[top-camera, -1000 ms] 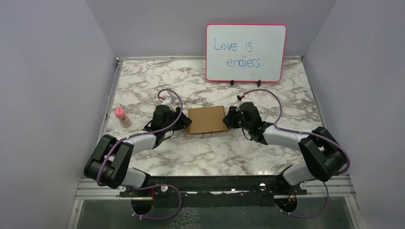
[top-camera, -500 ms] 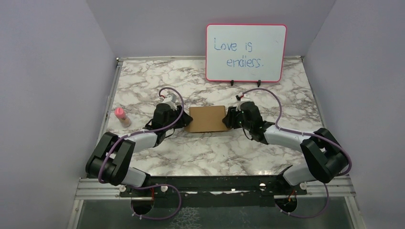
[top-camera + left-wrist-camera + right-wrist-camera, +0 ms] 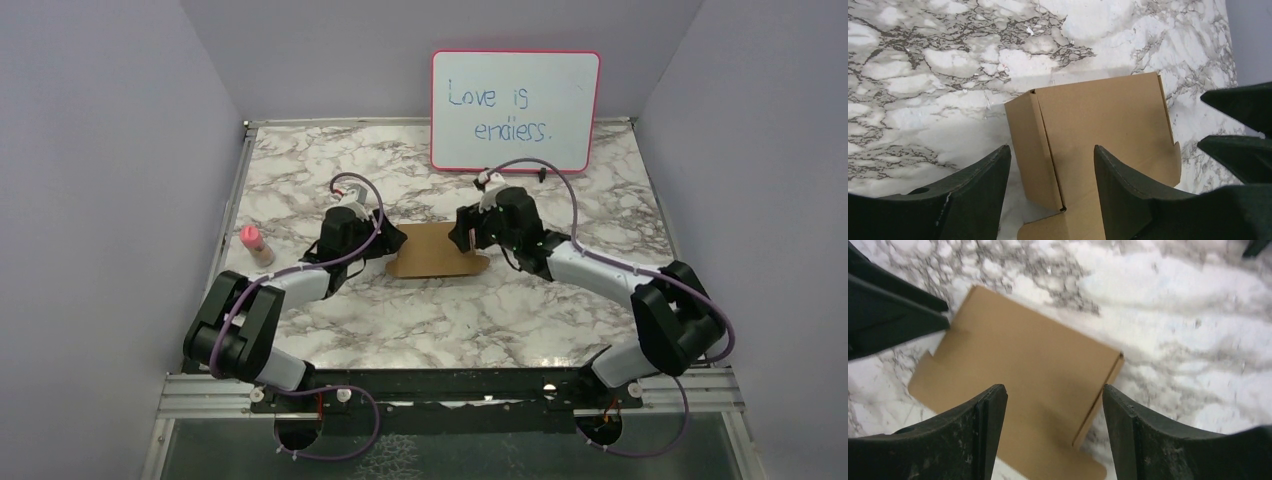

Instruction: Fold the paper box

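The paper box [image 3: 432, 252] lies flat on the marbled surface [image 3: 500, 320], about midway between the two arms. It is a shallow brown cardboard shape with its broad top panel facing up, so whatever may be inside cannot be seen. In the left wrist view a narrow side wall runs down its left edge. A loose flap pokes out beyond the near corner, and a rounded tab juts out at the right near corner. The left pincer [image 3: 1052, 148] is spread wide. Its two dark fingers [image 3: 975, 200] straddle the box's left side wall, and neither one visibly presses the cardboard. The right pincer [image 3: 1053, 387] is likewise spread and hangs over the opposite end of the box, with a crease and an end wall showing between its fingers. That view is blurred, so contact cannot be judged there. Each wrist camera catches the other arm's fingertips at the far end of the box, so the two pincers face each other closely across it. Well behind, at the back edge of the surface, a pink-framed whiteboard [image 3: 515, 110] stands upright on small feet, with "Love is endless." written on it in blue. To the left of the left arm a small pink-capped bottle [image 3: 256, 246] sits apart from the box.
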Controlling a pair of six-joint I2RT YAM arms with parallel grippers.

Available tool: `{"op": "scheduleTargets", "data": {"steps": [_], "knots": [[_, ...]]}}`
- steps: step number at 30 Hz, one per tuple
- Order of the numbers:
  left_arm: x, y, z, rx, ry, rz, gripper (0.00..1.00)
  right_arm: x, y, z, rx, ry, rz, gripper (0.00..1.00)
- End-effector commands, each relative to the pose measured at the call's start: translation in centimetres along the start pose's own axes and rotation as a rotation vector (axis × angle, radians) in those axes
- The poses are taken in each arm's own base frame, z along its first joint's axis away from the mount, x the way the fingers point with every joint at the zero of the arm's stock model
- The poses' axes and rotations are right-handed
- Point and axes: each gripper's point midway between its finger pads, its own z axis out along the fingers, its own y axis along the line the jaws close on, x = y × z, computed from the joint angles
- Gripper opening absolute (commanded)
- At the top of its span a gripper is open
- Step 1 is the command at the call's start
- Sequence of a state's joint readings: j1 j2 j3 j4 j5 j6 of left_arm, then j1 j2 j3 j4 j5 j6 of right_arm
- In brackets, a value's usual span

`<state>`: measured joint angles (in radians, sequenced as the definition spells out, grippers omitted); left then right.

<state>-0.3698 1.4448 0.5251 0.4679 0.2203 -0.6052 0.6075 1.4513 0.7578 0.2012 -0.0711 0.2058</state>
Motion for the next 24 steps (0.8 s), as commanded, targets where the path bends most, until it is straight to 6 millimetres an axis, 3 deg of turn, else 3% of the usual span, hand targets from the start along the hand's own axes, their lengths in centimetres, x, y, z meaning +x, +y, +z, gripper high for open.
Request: {"op": "scheduleTargets", "data": {"steps": [1, 6, 14, 19, 24], "knots": [[-0.9, -0.6, 0.7, 0.031, 0.004, -0.002, 0.63, -2.6, 0.7, 2.0, -0.059, 0.044, -0.117, 0.75], [-0.6, -0.5, 1.4, 0.037, 0.028, 0.000, 0.63, -4.0, 0.3, 4.2, -0.169, 0.070, -0.136, 0.76], [0.0, -0.6, 3.3, 0.071, 0.085, 0.015, 0.57, -1.5, -2.6, 7.0, -0.176, 0.186, -0.122, 0.74], [-0.5, -1.1, 4.6, 0.105, 0.106, 0.013, 0.54, 0.8, -2.6, 6.9, -0.181, 0.257, -0.068, 0.69], [-1.6, -1.3, 6.3, 0.120, 0.104, 0.013, 0.54, 3.3, -1.5, 5.2, -0.195, 0.322, 0.091, 0.63]]}}
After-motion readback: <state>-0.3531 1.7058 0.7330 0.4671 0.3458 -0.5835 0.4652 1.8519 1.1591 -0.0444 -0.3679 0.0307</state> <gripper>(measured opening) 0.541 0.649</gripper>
